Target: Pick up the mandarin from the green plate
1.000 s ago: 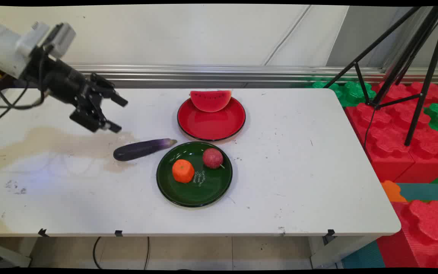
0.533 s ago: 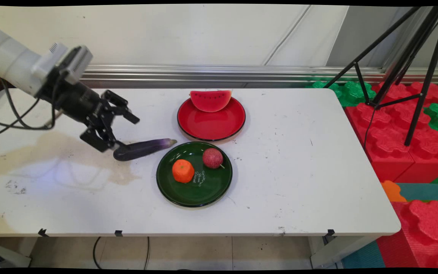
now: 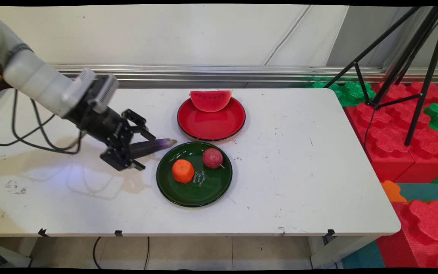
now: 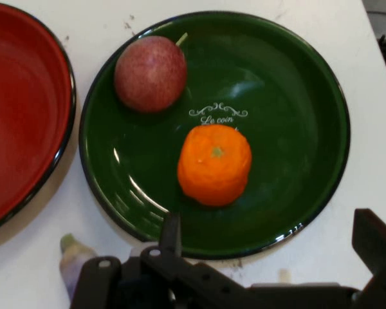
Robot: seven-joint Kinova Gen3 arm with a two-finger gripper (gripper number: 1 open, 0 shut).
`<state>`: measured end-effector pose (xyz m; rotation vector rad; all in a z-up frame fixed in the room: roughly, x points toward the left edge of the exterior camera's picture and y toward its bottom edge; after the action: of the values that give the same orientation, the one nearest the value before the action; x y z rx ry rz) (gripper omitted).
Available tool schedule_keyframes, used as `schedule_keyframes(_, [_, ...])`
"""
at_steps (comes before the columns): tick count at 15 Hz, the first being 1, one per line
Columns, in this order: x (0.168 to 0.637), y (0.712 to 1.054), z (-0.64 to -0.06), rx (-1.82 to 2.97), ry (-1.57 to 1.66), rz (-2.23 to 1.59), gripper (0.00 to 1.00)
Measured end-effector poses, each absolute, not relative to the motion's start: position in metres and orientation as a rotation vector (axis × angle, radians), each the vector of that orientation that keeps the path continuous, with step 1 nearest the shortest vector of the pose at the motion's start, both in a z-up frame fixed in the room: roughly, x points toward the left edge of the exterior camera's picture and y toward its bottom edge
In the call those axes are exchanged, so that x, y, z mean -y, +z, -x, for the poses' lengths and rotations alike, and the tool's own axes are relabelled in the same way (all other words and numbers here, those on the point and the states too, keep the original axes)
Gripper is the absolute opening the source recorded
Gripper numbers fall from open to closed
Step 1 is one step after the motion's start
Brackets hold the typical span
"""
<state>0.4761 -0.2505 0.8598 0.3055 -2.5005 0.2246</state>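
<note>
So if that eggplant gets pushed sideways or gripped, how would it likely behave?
The eggplant is long, round-bodied and glossy, so it would probably roll if nudged sideways and may slip between the fingers. It tapers toward the tip, so it could pivot. The open gripper hovers above and to one side of it.

Orange [image 4: 214, 165] and reddish fruit [image 4: 150, 73] on green plate [image 4: 296, 96]; red plate [image 4: 19, 116] beside it.

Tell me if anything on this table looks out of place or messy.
The eggplant lies on the bare table, while the other fruit sits on plates. The watermelon slice perches on the red plate's far rim. The brownish patch under the gripper is just a shadow.
</note>
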Motion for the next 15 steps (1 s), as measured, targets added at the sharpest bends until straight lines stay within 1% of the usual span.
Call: schedule_keyframes(15, [0.285,0.792,-0.419,2.571,0.232,-0.254,1.00])
